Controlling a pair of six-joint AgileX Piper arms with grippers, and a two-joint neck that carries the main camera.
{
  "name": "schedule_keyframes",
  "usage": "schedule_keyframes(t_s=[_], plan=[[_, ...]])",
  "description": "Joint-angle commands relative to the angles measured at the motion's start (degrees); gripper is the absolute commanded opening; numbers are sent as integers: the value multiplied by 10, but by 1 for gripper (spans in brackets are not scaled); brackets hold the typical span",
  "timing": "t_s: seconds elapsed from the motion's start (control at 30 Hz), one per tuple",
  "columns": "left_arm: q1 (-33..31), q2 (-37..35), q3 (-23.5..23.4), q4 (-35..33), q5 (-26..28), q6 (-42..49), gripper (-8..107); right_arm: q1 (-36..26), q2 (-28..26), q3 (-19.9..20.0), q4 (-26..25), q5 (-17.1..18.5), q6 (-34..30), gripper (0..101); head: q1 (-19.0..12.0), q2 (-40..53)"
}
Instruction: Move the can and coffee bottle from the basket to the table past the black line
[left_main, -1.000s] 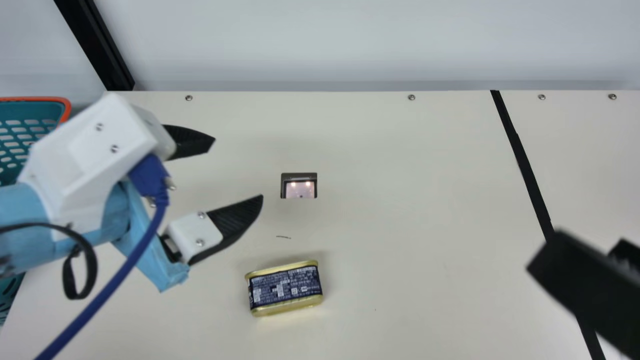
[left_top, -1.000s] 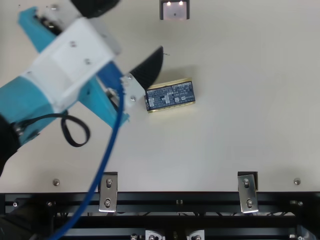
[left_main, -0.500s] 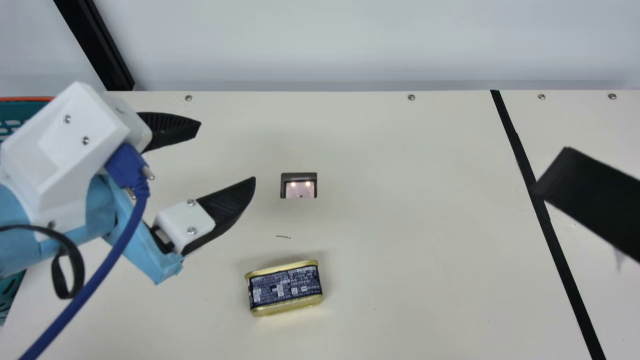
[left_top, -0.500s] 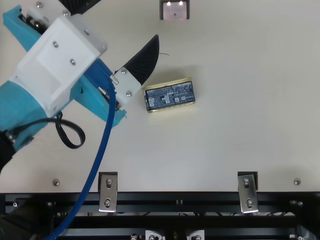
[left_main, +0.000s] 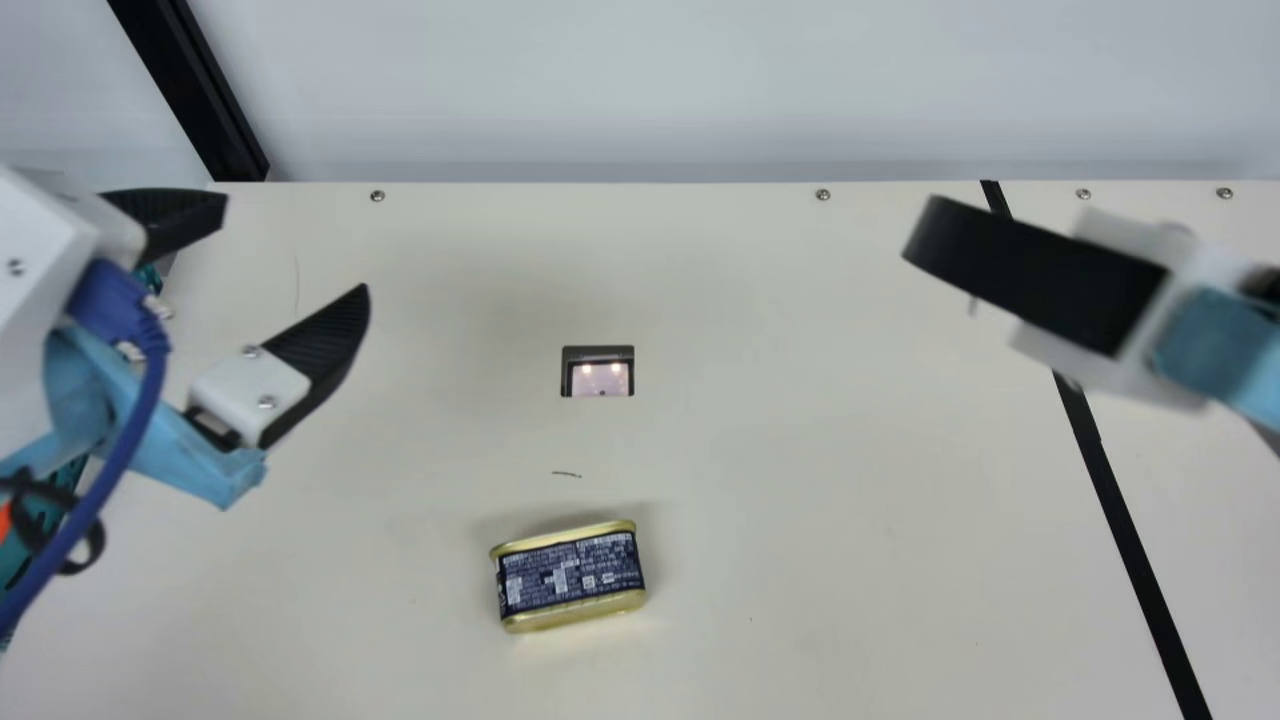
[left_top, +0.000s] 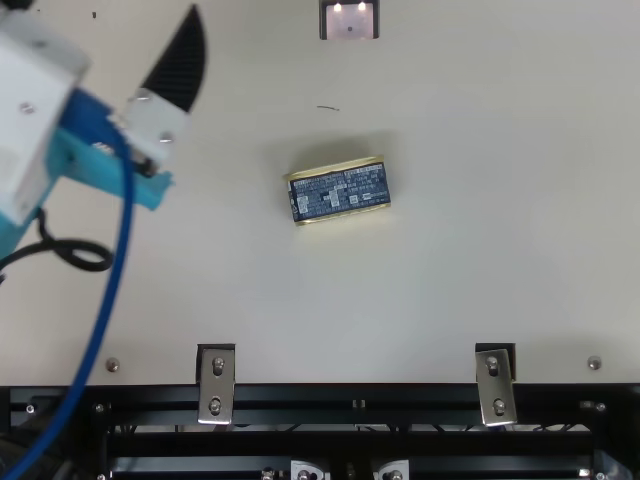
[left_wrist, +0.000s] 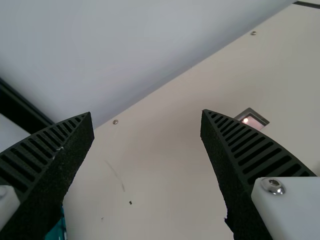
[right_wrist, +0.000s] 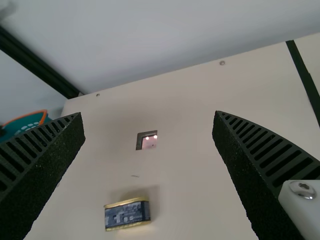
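Note:
My left gripper (left_main: 297, 258) stands open at the left of the main view, above the table, with nothing between its fingers; its two fingers are wide apart in the left wrist view (left_wrist: 146, 115). The can (left_main: 570, 577), with a dark blue label and gold rims, lies on the table left of the black line (left_main: 1120, 520); the top view shows the can (left_top: 340, 192) too. My right gripper (left_main: 925, 235) is over the black line, and in the right wrist view the gripper (right_wrist: 149, 115) is open and empty. The basket (right_wrist: 37, 119) is teal with an orange rim.
A small device (left_main: 598, 372) with two lights is set in the table behind the can. A black post (left_main: 195, 90) rises at the back left, beside the pale back wall (left_main: 640, 80). Metal brackets (left_top: 495, 385) hold the table's front edge in the top view.
My left gripper has moved left, away from the can, staying open. The right arm has come farther into the main view, moving up and left. The can has kept its place.

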Motion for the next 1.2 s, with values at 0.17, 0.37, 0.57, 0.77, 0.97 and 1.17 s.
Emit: schedule_keyframes(t_s=[0.17,0.37,0.57,0.77,0.97,1.17], plan=[[36,-74,36,70,13,-129,90,-110,131,-36,118,-6,-301,101,-4,0],[54,-128,70,112,30,-203,90,-132,186,-51,161,0,-500,101,-4,0],[60,-173,106,148,42,-266,90,-103,195,-36,197,5,-659,101,-4,0],[59,-202,137,169,41,-312,90,-52,186,-6,209,13,-779,101,-4,0],[58,-220,161,181,31,-347,90,2,176,28,187,-15,-833,101,-4,0],[59,-220,161,179,32,-348,90,3,177,28,188,-14,-838,101,-4,0]])
